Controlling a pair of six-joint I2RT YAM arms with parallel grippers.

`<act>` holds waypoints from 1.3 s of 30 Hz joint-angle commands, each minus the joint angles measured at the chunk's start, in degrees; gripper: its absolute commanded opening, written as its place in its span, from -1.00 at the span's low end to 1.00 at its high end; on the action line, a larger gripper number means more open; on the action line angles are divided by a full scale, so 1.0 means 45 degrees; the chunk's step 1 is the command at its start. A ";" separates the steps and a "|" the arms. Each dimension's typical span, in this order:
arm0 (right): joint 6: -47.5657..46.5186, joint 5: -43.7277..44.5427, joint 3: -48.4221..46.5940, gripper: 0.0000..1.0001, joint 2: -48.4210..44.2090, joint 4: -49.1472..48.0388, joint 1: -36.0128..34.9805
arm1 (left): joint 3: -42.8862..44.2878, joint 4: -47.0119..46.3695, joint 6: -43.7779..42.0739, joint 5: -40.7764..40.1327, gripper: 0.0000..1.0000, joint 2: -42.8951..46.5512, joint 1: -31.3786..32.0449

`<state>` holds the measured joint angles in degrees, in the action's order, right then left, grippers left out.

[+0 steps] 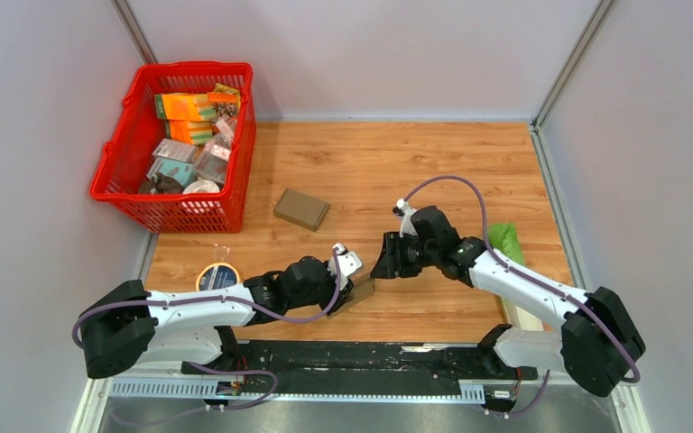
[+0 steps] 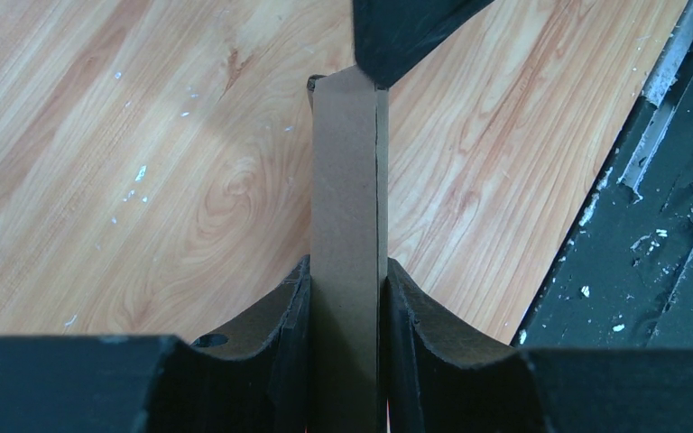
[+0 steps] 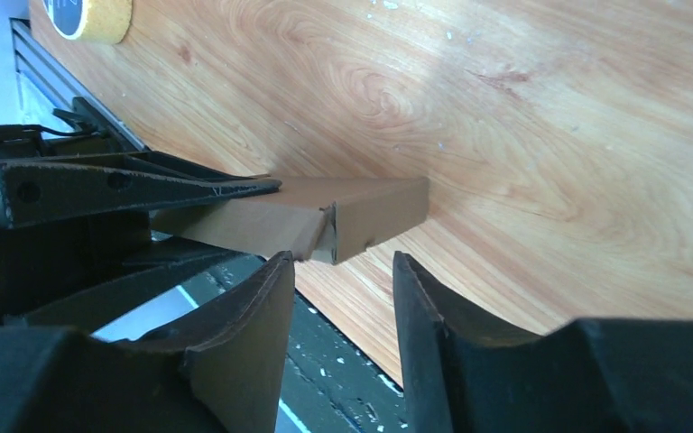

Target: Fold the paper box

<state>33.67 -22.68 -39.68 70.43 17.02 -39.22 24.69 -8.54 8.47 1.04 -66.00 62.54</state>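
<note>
We pinch the box (image 2: 347, 180) in our left gripper (image 2: 347, 271), presenting its open end so our right gripper (image 3: 343, 259), jaws spread and empty, can close on it.

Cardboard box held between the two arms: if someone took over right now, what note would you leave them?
Left gripper: shut on the cardboard box, which is already folded into shape.
Right gripper: open, empty, facing the box's free end, not touching it.
Done: box picked up.
Left to do: closing the end flap.
A second brown box lies farther back on the table.
</note>
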 commanded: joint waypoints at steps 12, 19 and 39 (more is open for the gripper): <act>-0.3279 0.4017 0.0788 -0.14 -0.1919 -0.1218 -0.2666 | 0.0158 0.0901 -0.0203 0.0140 -0.85 -0.0100 0.0047; -0.3128 0.8163 0.2450 -0.30 -0.2722 -0.4268 -0.4585 | 0.0139 0.0862 -0.0144 0.0238 -0.85 -0.0080 0.0027; -0.3459 0.8847 0.2275 -0.45 -0.1570 -0.5441 -0.4624 | 0.0119 0.1037 -0.0202 0.0355 -0.86 0.0057 0.0027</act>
<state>19.55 11.94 -28.40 62.94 -1.87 -59.96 24.73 -8.23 8.64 0.89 -65.91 62.46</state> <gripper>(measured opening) 0.310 0.371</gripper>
